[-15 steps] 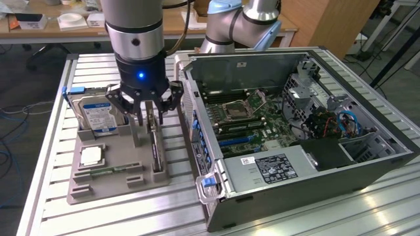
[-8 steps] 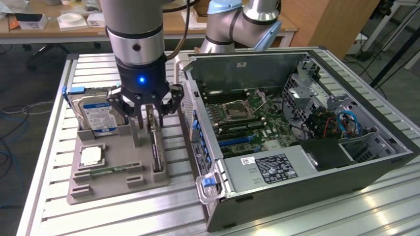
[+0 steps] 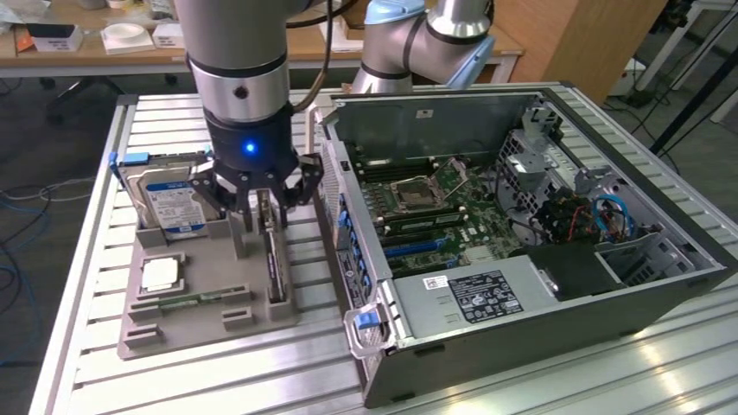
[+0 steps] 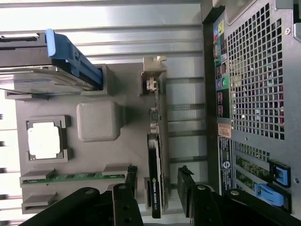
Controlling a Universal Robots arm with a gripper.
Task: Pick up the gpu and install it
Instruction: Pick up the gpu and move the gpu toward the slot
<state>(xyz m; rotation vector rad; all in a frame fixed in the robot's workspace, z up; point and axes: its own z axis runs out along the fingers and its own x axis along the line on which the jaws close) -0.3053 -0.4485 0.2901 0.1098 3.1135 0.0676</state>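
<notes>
There's the gpu (image 3: pixel 275 259) (image 4: pixel 154 155), standing on its long edge in a slot of the grey holder (image 3: pixel 190 290), along the side nearest the open computer case (image 3: pixel 554 311). It's a thin, dark card with a black shroud and small green logo toward one end, and pale metal at the other. It's upright, seated in the slot, not yet lifted.
</notes>
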